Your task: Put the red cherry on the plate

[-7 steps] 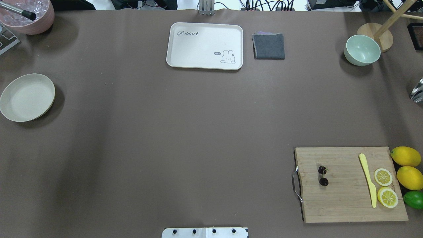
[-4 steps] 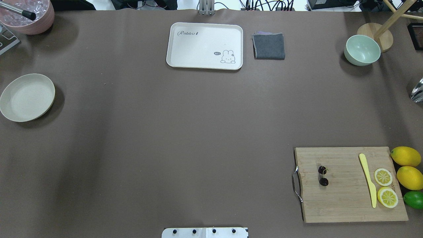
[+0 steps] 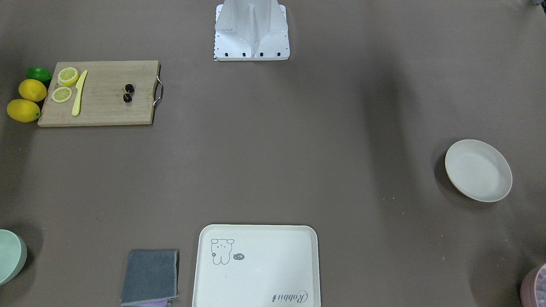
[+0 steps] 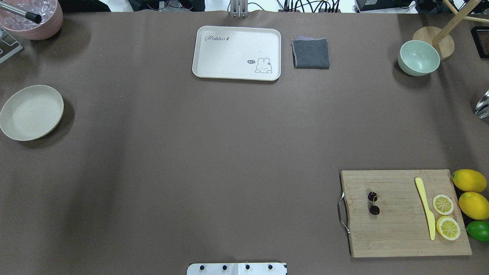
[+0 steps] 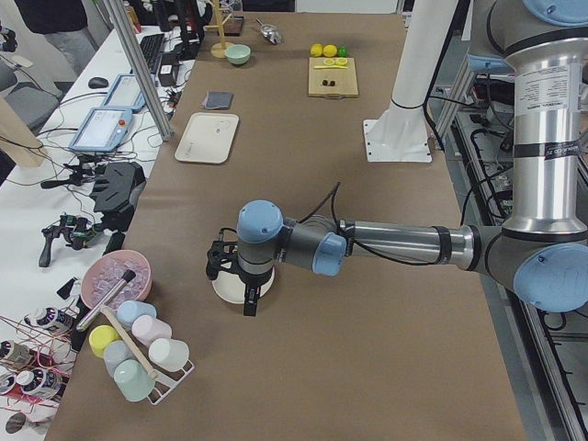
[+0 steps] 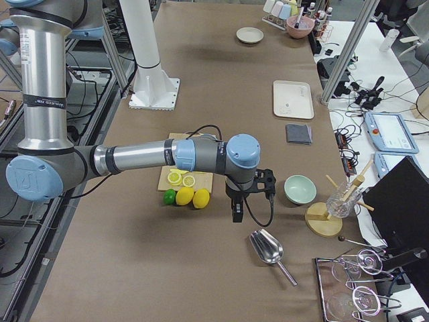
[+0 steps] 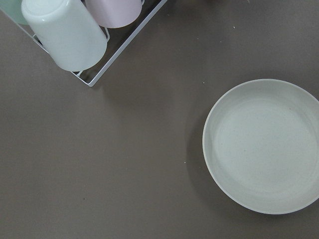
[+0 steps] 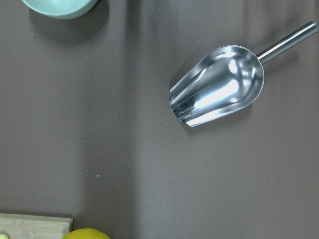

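The red cherry [image 4: 373, 203], a dark joined pair, is found lying on the cutting board [image 4: 397, 233], toward the board's 9 o'clock end and near its metal handle [image 4: 342, 214]. In the overhead view the board is set at 4 o'clock on the tabletop [image 4: 214, 152]. A yellow knife [image 4: 425, 206] and two lemon slices [image 4: 443, 204] are noted toward the board's 3 o'clock end. Two whole lemons [image 4: 469, 180] and a lime [image 4: 478, 230] are placed just off that edge.

The plate [image 4: 31, 112] is seen at 9 o'clock on the tabletop, well apart from the cherry.

The left pincer [image 5: 244, 296] is shown only from the side, held above the plate. Whether its jaws are parted or closed cannot be told. The right pincer [image 6: 236, 211] is likewise shown only from the side, held over the tabletop between the lemons and the pale green bowl [image 6: 299, 189], with a metal scoop [image 8: 217, 87] near. Its state cannot be told either.

A rabbit tray [image 4: 237, 53] is recorded at 12 o'clock, with a grey cloth [image 4: 311, 53] just beside it at its 3 o'clock
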You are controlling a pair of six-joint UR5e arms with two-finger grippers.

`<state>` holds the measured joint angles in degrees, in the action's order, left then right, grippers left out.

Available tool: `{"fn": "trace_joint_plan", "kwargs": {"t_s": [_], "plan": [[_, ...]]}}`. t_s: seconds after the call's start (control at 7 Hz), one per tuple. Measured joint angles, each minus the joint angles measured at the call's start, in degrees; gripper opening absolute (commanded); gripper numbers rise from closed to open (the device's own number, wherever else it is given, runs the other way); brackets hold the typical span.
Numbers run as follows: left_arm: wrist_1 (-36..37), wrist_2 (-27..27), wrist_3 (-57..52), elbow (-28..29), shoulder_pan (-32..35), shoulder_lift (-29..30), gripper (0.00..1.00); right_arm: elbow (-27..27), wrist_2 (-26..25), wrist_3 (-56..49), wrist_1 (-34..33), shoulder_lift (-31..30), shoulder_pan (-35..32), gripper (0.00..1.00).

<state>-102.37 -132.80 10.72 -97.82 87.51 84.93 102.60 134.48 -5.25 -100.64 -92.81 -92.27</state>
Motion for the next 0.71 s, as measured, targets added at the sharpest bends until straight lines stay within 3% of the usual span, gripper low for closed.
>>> {"fn": "trace_joint_plan", "kwargs": {"t_s": [0.71], "plan": [[-0.8,-0.1,-0.1,0.7,-1.9,1.4,0.98,0.6,0.1,1.3,0.0,0.0,0.0,1.00]]}}
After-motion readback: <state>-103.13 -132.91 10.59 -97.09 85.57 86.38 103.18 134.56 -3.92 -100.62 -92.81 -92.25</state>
